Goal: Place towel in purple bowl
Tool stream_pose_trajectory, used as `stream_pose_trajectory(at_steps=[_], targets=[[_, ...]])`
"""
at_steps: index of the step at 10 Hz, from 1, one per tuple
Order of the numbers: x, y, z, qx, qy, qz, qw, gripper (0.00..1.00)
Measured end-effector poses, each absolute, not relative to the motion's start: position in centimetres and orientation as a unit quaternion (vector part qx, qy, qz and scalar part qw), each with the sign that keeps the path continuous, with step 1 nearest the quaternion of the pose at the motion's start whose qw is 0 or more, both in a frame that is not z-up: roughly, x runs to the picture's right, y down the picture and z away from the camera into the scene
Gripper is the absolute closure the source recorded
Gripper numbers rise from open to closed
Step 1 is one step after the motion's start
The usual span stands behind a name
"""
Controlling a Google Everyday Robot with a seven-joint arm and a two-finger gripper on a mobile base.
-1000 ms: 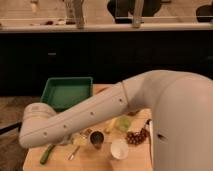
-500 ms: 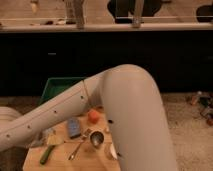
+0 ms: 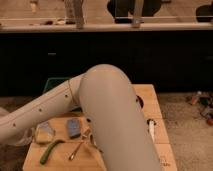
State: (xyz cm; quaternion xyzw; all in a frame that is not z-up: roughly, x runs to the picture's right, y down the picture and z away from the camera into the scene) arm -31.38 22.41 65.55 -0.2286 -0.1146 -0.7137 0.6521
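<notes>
Arm (image 3: 107,115) has swung further left; tool off-frame lower left, grip untellable, beyond the towel (image 3: 44,133)

Arm (image 3: 107,115) covers table (image 3: 146,93); end effector beyond left edge.

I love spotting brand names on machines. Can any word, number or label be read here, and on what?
No text can be read anywhere.
White arm: plain, no lettering.
Green tray, blue item, wooden table: no print shows.
Small dark mark near the table's front right corner: too blurred to read.
Claw: out of view; the arm runs off the left edge.
</notes>
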Motion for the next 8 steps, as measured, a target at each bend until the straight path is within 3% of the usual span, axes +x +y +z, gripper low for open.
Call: stream_pose_trajectory(at_steps=[8], targets=[[-39.5,22.3,71.4,-0.235,-0.167,-0.752,0.592,0.2]])
